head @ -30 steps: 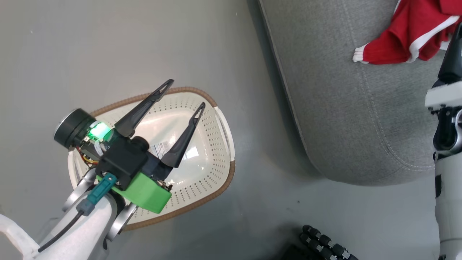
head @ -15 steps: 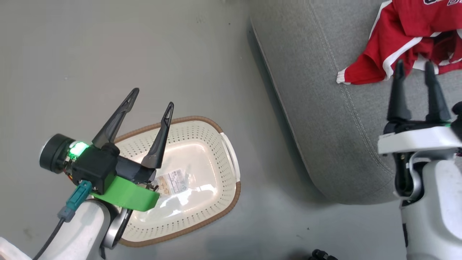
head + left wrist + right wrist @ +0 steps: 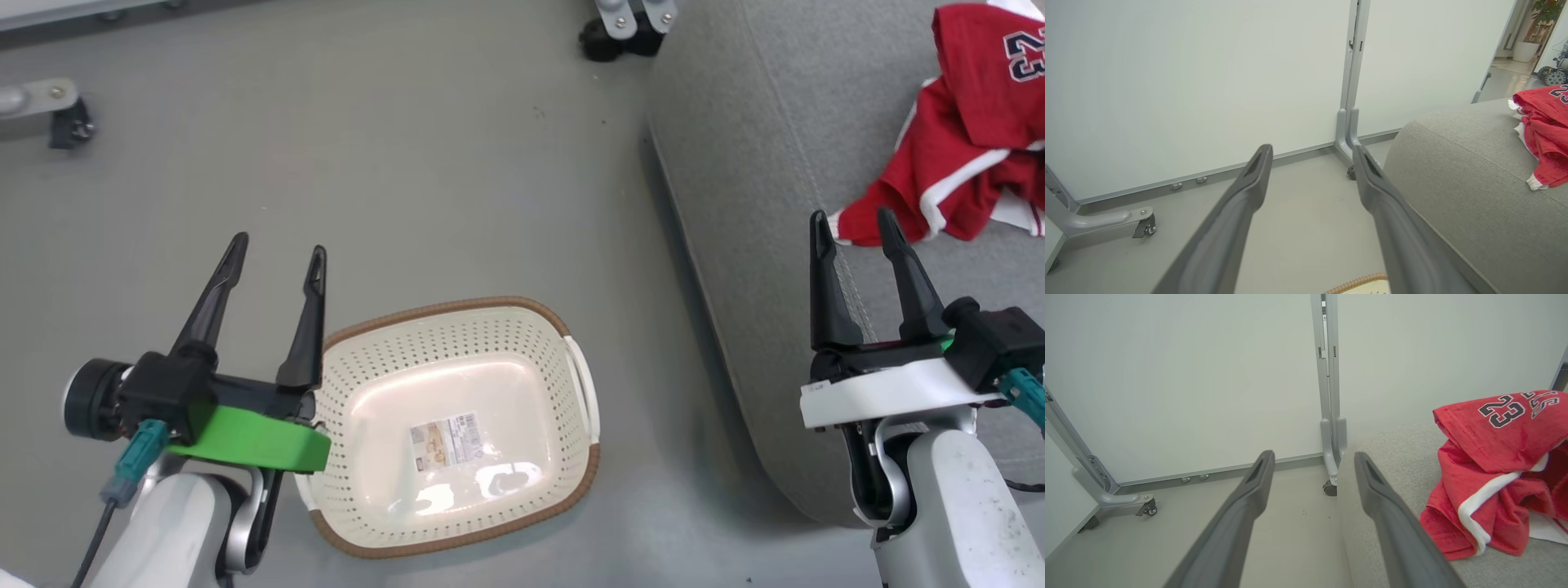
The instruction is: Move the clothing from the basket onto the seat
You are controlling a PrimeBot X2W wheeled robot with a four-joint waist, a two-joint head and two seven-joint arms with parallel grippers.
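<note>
Red clothing point(image 3: 971, 155) with white trim and the number 23 lies crumpled on the grey seat point(image 3: 759, 180) at the upper right; it also shows in the right wrist view as the clothing point(image 3: 1498, 465) and in the left wrist view as the clothing point(image 3: 1545, 134). The cream basket point(image 3: 457, 425) with a brown rim sits on the floor with only a sticker on its bottom. My left gripper point(image 3: 276, 247) is open, just left of the basket. My right gripper point(image 3: 849, 220) is open above the seat's edge, just short of the clothing. Both hold nothing.
White partition panels on grey wheeled feet point(image 3: 1331, 473) stand behind the grey floor. One caster point(image 3: 620, 24) sits near the seat's far corner, another foot point(image 3: 49, 114) at the upper left. The seat point(image 3: 1474, 192) rises at the right.
The head camera has tilted up. My left gripper has come off the basket to its left side. My right gripper has drawn back from the clothing toward the seat's near edge.
</note>
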